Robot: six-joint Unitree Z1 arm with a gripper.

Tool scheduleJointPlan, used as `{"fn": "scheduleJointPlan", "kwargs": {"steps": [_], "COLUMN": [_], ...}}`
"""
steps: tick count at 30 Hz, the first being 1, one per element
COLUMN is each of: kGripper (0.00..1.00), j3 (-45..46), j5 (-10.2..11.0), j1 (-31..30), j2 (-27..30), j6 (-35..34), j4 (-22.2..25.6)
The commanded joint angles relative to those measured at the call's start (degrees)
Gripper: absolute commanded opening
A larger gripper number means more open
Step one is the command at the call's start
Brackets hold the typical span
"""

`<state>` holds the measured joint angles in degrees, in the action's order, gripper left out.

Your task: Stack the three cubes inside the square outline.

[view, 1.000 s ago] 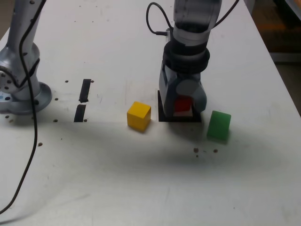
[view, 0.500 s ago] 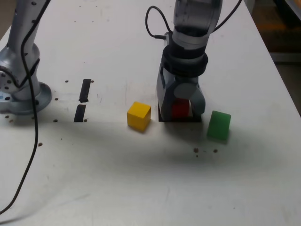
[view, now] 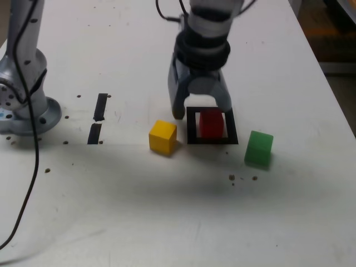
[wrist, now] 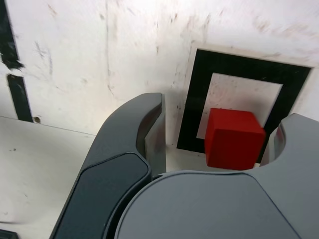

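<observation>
A red cube [view: 211, 123] sits inside the black square outline [view: 192, 127] at centre frame of the exterior view, free of the gripper [view: 202, 113], whose jaws stand apart above and behind it, one finger low beside the outline's left edge. The yellow cube [view: 163, 137] rests on the white bench [view: 167, 211] just left of the outline; the green cube [view: 258, 148] lies to its lower right. Two short tape strips [view: 98, 118] mark the bench at left, near the arm's base [view: 25, 105]. From the wrist, the red cube [wrist: 233, 139] shows between the spread fingers [wrist: 149, 129].

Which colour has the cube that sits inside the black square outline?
Red: the cube in the square outline shows best in the wrist view.
</observation>
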<state>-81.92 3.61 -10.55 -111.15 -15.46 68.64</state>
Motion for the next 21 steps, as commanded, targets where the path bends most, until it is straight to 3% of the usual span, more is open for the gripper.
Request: {"fn": "scheduleJointPlan", "kwargs": {"steps": [1, 9, 21], "kGripper": [0.81, 0.82, 0.83], "j3": [-0.9, -2.1, 2.8], "j5": [1.1, 4.1, 2.9], "j1": [0.2, 0.1, -7.1], "j2": [1.5, 7.5, 14.0], "j6": [-0.1, 0.1, 2.8], "j4": [1.7, 9.9, 11.1]}}
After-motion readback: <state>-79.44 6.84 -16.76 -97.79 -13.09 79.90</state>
